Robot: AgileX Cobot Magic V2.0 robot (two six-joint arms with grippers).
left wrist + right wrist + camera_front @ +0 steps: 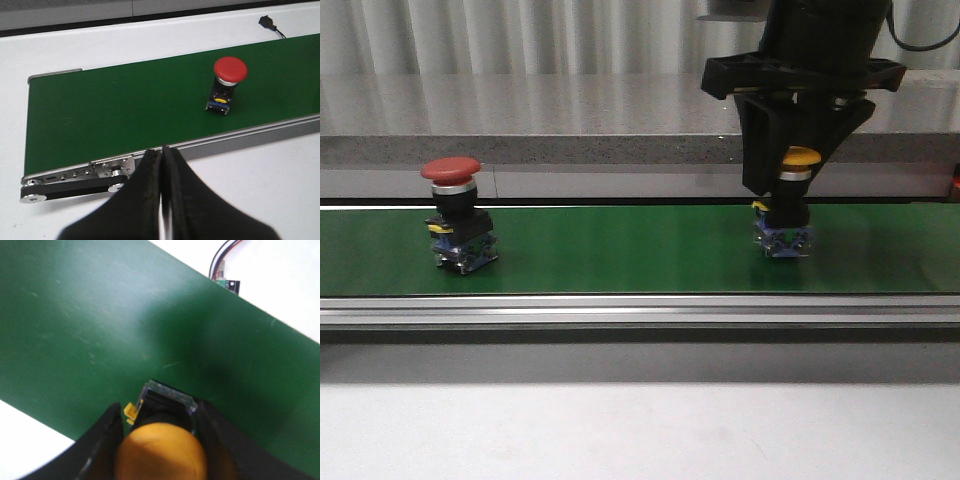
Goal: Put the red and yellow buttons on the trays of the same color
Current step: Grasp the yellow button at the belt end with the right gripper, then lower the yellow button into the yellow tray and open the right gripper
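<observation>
The yellow button (pixel 800 157) stands on the green belt (pixel 620 250) at the right. My right gripper (pixel 785 215) reaches down over it, one finger on each side, shut on it. In the right wrist view the yellow button's cap (pixel 162 450) fills the gap of the right gripper (pixel 159 407). The red button (pixel 451 170) stands alone on the belt's left part, and the left wrist view shows the red button (pixel 230 69) well away from my left gripper (pixel 163 150). That gripper is shut and empty, above the white table beside the belt's end. The trays are out of view.
An aluminium rail (pixel 640 310) runs along the belt's near edge, with white table (pixel 620 430) in front and a grey counter (pixel 520 120) behind. The belt's roller end (pixel 75 177) is near my left gripper. A small wired board (pixel 227 282) lies beyond the belt.
</observation>
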